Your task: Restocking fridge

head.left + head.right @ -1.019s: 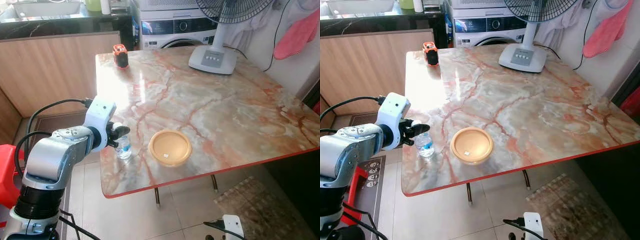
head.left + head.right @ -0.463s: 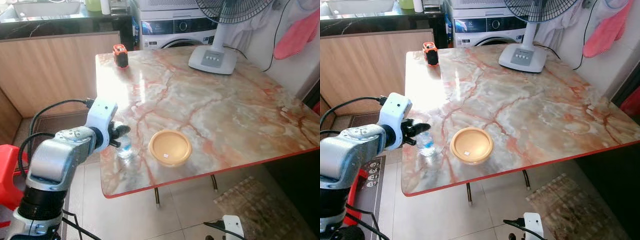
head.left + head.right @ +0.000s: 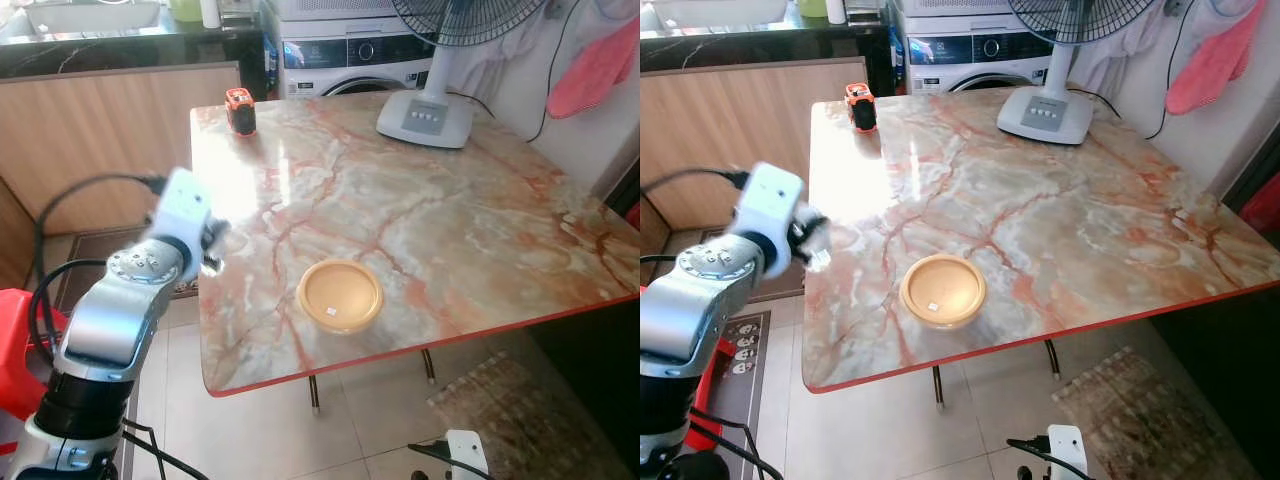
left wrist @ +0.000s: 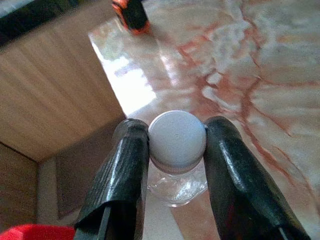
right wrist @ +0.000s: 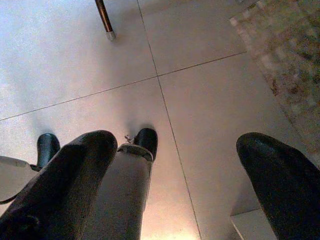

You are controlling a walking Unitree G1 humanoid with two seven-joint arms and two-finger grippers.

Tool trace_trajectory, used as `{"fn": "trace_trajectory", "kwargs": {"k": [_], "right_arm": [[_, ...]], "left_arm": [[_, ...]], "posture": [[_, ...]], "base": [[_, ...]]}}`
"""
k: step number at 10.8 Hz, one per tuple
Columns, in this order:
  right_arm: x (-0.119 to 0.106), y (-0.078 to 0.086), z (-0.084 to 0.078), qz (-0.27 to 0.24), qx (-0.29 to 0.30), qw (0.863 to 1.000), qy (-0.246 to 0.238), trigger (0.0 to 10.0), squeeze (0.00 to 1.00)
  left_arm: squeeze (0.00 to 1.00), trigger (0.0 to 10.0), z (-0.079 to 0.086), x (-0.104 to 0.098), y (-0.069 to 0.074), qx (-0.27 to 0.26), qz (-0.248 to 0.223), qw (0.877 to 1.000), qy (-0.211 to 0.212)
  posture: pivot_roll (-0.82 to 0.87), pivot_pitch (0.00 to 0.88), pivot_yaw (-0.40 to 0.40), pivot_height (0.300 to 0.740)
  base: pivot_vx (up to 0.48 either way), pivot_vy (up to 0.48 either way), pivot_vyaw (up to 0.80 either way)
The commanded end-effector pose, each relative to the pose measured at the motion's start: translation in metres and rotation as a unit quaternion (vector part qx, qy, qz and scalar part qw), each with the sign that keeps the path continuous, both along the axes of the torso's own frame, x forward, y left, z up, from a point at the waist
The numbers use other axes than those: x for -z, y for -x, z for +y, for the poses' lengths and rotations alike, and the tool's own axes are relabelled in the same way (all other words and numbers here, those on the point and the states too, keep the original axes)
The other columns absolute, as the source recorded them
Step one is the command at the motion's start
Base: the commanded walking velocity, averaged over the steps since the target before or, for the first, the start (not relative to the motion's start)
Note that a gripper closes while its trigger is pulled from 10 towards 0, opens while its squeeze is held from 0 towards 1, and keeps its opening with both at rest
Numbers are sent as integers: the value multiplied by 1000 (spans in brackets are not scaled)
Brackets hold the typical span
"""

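1. Marble table (image 3: pixel 420 200) taken as the landmark: pink-veined top with a red edge, standing on a tiled floor (image 5: pixel 210 100).
2. Left gripper (image 4: pixel 172 150) raised beside the table's near-left edge, blurred in the head views; arm silver, with a black cable looping behind it.
3. Jaws pinching a small clear water bottle (image 4: pixel 177 172) at the neck, one black finger (image 4: pixel 125 170) pressed on each side just under the white cap (image 4: pixel 177 139).
4. Bottle held upright off the tabletop, hanging at the table's left edge, partly over the marble and partly over the floor beside it.
5. Round tan lid or shallow dish (image 3: pixel 340 295) lying flat near the table's front edge, well apart from the bottle; a small white speck at its middle.
6. Small orange-and-black object (image 3: pixel 239 110) standing at the table's far-left corner; too small to name.
7. White base of a pedestal fan (image 3: pixel 427 118) resting at the table's far side, its grille above.
8. Wooden cabinet front (image 3: pixel 110 140) left of the table, washing machine (image 3: pixel 350 50) behind it, pink cloth (image 3: pixel 595 70) hanging beyond the far-right corner.
9. Right gripper (image 5: pixel 195 185) hanging low over the floor below the table's front edge, fingers spread wide with nothing between them; a table leg's foot (image 5: pixel 105 20) close by.
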State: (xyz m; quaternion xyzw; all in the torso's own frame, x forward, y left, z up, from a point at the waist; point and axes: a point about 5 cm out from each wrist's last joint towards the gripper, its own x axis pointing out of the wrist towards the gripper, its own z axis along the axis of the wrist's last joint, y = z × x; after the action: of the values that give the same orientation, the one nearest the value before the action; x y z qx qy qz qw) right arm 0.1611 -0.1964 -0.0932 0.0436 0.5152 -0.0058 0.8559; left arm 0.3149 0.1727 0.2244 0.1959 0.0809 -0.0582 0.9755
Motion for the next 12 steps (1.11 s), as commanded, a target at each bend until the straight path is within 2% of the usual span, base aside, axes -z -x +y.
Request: {"fn": "trace_trajectory", "kwargs": {"k": [1, 2, 3, 4, 5, 6, 8, 9, 11, 12], "right_arm": [[0, 1, -1, -1, 8, 1000, -1, 10000, 0], [-2, -3, -2, 0, -62, 998, 22, 10000, 0], [-3, -6, 0, -11, -100, 995, 20, 10000, 0], [-5, -9, 2, -14, -138, 990, 30, 10000, 0], [-6, -11, 5, -12, -193, 980, 44, 10000, 0], [-6, -12, 6, -12, -206, 978, 43, 10000, 0], [-5, -10, 4, -22, -131, 990, 38, 10000, 0], [-2, -5, -1, -34, 11, 999, 23, 10000, 0], [0, 0, -3, -32, 95, 995, 8, 10000, 0], [0, 1, -3, -28, 100, 995, 7, 10000, 0]], "left_arm": [[0, 10000, 13, -11, 1, -32, -60, 997, -26], [0, 10000, 20, -13, 1, -45, -101, 991, -79], [0, 10000, 25, -12, 2, -58, -126, 987, -84], [0, 10000, 32, -14, 5, -82, -174, 978, -81], [0, 10000, 35, -7, 8, -91, -198, 975, -50], [0, 10000, 37, -3, 13, -102, -234, 966, -44], [0, 10000, 32, 11, 23, -96, -277, 956, -22], [0, 10000, 22, 24, 34, -91, -305, 948, -17], [0, 10000, 14, 34, 41, -78, -306, 949, -17], [0, 10000, 13, 38, 41, -82, -302, 950, -9]], "posture": [[62, 0, -45, 740], [74, 0, -42, 740], [65, 0, -37, 740], [56, 0, -32, 740], [49, 0, -20, 740], [43, 0, -14, 740], [45, 0, -8, 740], [54, 0, -11, 740], [63, 0, -21, 740], [62, 0, -23, 740]], "base": [[0, 0, 0], [0, 0, 0], [0, 0, 0], [0, 0, 0], [0, 0, 0], [0, 0, 0], [0, 0, 0], [0, 0, 0], [0, 0, 0], [0, 0, 0]]}}
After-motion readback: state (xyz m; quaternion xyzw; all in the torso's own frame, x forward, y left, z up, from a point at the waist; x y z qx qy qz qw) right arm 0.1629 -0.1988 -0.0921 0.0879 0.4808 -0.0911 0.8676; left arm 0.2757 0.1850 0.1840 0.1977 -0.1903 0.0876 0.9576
